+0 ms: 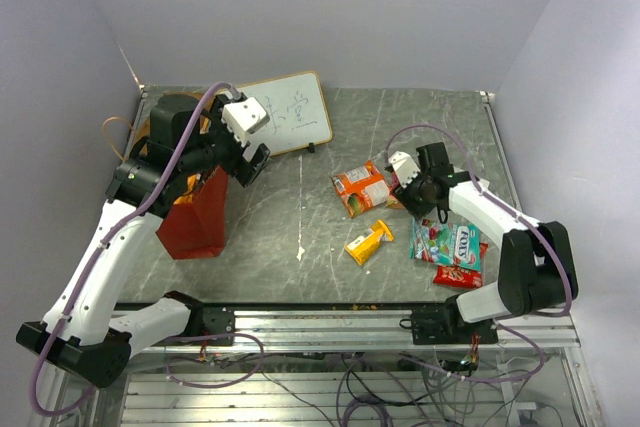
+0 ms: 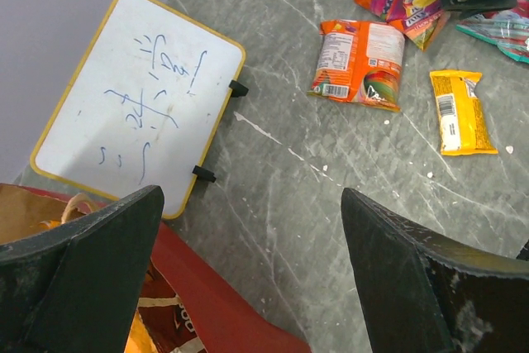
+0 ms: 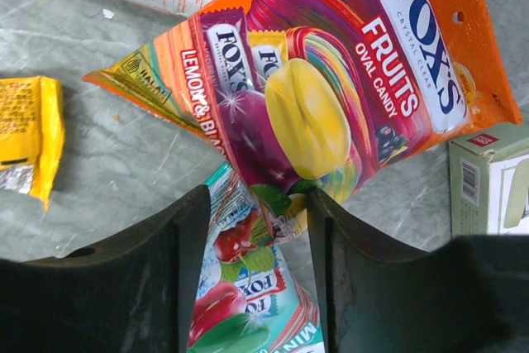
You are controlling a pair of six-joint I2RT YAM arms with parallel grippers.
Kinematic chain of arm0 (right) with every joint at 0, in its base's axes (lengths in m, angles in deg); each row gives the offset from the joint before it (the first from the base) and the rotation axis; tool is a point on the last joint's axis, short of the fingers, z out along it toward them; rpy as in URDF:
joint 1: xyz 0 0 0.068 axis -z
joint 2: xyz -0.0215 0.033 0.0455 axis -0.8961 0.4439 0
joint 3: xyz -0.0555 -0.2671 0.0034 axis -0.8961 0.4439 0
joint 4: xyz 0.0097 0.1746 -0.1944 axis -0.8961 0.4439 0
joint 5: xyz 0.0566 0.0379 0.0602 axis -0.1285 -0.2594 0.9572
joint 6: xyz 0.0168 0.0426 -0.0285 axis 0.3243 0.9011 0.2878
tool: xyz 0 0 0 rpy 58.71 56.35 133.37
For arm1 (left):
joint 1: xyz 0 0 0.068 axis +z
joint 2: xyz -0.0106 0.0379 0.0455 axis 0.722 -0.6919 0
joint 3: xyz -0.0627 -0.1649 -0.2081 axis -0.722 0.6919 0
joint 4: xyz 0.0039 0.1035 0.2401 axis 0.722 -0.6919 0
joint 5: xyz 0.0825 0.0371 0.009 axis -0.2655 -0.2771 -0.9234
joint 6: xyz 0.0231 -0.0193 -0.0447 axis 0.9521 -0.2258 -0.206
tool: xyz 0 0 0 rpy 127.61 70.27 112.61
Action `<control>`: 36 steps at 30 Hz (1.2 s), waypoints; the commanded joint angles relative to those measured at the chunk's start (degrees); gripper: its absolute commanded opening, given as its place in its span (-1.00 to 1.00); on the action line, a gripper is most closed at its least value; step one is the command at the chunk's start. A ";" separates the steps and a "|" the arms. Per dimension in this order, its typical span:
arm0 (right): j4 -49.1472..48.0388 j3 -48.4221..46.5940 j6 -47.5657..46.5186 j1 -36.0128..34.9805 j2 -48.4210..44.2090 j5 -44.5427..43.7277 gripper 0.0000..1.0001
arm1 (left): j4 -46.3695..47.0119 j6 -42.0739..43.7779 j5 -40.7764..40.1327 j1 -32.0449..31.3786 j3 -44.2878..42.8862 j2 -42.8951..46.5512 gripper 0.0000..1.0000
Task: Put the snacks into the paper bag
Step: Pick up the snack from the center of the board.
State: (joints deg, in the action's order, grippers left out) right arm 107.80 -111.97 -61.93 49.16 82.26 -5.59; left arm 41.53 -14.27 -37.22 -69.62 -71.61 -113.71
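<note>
Top view, nearest the arm bases at lower right: a red pack [image 1: 458,275] lies touching a teal-white candy bag [image 1: 447,244], with a yellow pack [image 1: 368,242] apart toward the centre. Just beyond, the right gripper [image 3: 256,204] stands low over the pile, its jaws half-closed astride the lower corner of a fruit candy bag [image 3: 347,80] that overlaps the teal-white one; whether they pinch it cannot be told. A small box [image 3: 488,179] sits beside that bag, and an orange chip bag [image 1: 360,187] lies flat at centre. These snacks are judged light, soft, crinkly and slippery, best taken by a sealed edge or corner. At centre left the paper bag [image 1: 195,217] stands with its mouth upward; the left gripper [image 2: 248,270] hangs above it, spread wide and empty. Farthest, at upper centre, lies a whiteboard [image 1: 295,112].
</note>
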 commanded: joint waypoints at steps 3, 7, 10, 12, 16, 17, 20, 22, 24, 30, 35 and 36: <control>-4.35 0.71 0.68 -2.14 2.38 -9.93 -0.23 | -0.69 0.82 3.67 -0.59 1.04 1.20 0.99; -5.23 0.42 -0.50 -2.44 2.20 -11.57 -0.48 | -1.02 1.23 3.46 -0.93 0.86 1.04 0.99; -4.67 -0.44 -0.95 -2.48 1.69 -10.63 -0.84 | -1.03 1.69 4.58 -1.12 1.12 1.11 0.99; -3.90 -0.78 -1.43 -2.48 0.42 -8.84 -0.98 | -1.08 2.35 7.11 -1.31 1.96 1.28 0.98; -1.52 -2.62 -1.95 -2.49 -3.70 -3.72 -1.00 | -3.83 4.57 10.09 -3.06 1.49 0.00 0.99; -0.56 -3.55 -1.89 -2.49 -5.09 -2.52 -1.00 | -4.10 4.97 9.69 -3.74 1.17 -0.28 0.99; 2.04 -6.94 -1.30 -2.38 -7.98 0.36 -1.00 | -4.71 6.35 9.00 -5.53 -0.21 -1.17 0.99; 3.43 -9.28 -0.72 -2.42 -9.59 2.76 -1.00 | -5.40 8.04 9.61 -6.66 -1.03 -1.86 0.99; 4.92 -12.89 -0.28 -2.40 -10.99 6.61 -1.00 | -6.02 10.10 10.23 -7.93 -1.69 -2.71 0.99; 8.64 -19.33 -0.02 -2.39 -13.08 20.30 -1.00 | -9.59 17.77 11.54 -11.05 -5.02 -5.32 0.91; 11.50 -23.33 -1.52 -2.53 -12.89 34.80 -1.00 | -10.79 22.36 9.33 -13.15 -9.17 -7.27 0.93; 11.71 -23.90 -1.44 -2.50 -12.87 37.28 -1.00 | -11.18 23.43 9.16 -13.28 -10.08 -7.77 0.94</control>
State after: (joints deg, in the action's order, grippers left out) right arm 116.98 -132.63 -62.54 46.96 69.80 16.77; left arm 32.24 3.06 -28.32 -81.66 -77.36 -120.53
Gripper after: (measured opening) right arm 0.020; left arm 0.960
